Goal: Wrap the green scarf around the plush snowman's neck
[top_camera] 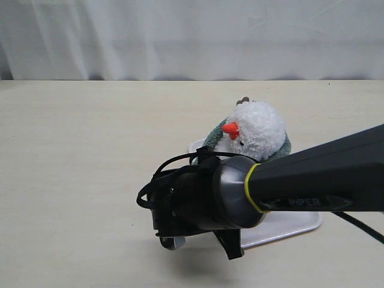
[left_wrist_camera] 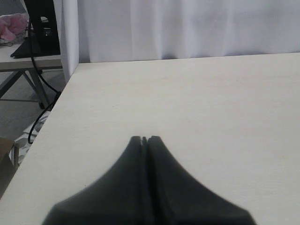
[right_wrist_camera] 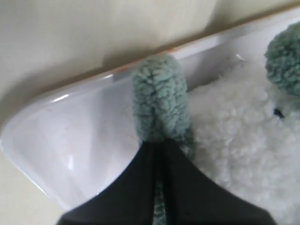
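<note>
The plush snowman (top_camera: 258, 129) sits on a white tray (top_camera: 294, 227), its orange nose pointing left. The green scarf (top_camera: 211, 138) shows on both sides of its neck. In the right wrist view my right gripper (right_wrist_camera: 161, 143) is shut on a folded end of the green scarf (right_wrist_camera: 159, 98), right beside the snowman's white body (right_wrist_camera: 234, 136) and above the tray (right_wrist_camera: 70, 136). In the exterior view the right arm's wrist (top_camera: 198, 198) hides its fingertips. My left gripper (left_wrist_camera: 144, 138) is shut on nothing over bare table and is outside the exterior view.
The right arm (top_camera: 324, 180) crosses the front of the exterior view and covers much of the tray. A white curtain (top_camera: 192, 36) closes off the back. In the left wrist view the table edge (left_wrist_camera: 51, 122) drops away to another table's legs and cables.
</note>
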